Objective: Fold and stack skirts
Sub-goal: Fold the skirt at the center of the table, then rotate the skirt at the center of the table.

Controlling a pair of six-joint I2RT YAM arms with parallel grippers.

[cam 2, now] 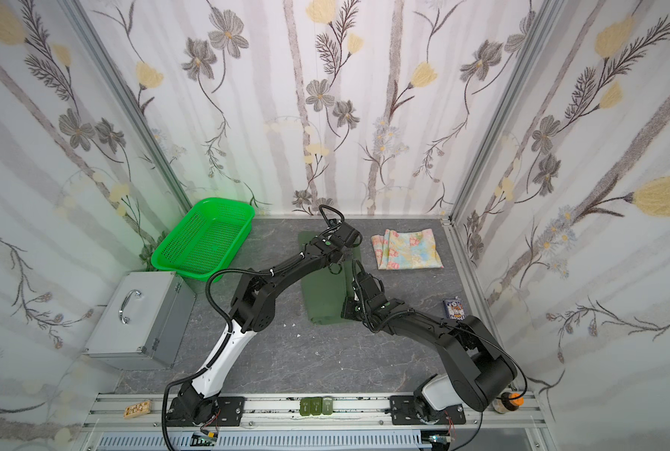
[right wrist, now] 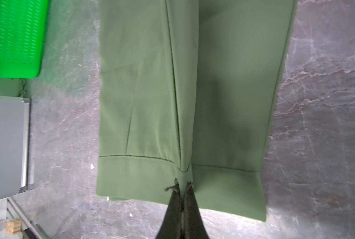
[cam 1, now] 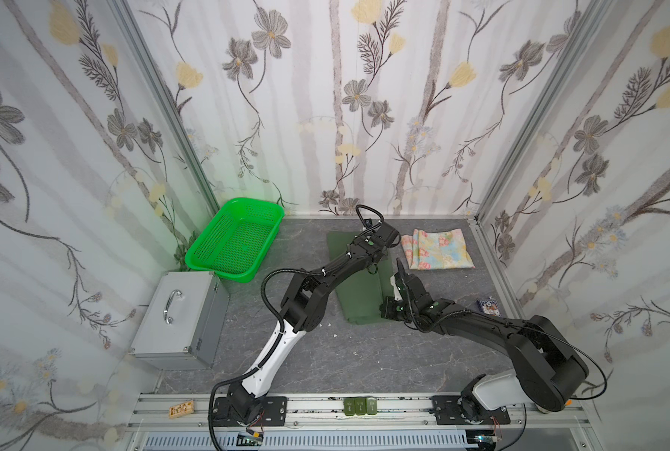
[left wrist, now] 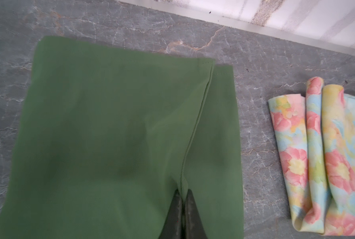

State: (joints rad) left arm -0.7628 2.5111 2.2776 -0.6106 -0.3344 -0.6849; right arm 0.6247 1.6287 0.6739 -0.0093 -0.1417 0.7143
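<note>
Left gripper [left wrist: 181, 192] and right gripper [right wrist: 182, 184] are closed on the flap edge of the green skirt [cam 1: 359, 300] — flat on the table [cam 1: 325, 359], near the flowered skirt [cam 1: 435, 250]. Soft, light cloth (I expect it sags); better to hold the corners.

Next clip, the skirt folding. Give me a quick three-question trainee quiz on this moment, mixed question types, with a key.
1. True or false: the floral skirt lies on top of the green skirt.
2. The left gripper and right gripper are both shut on: A nothing; B the green skirt; C the floral skirt.
3. Fill in: the silver case sits beside the bright green ___.

Key: 1 false, they lie apart; 2 B; 3 basket.
</note>
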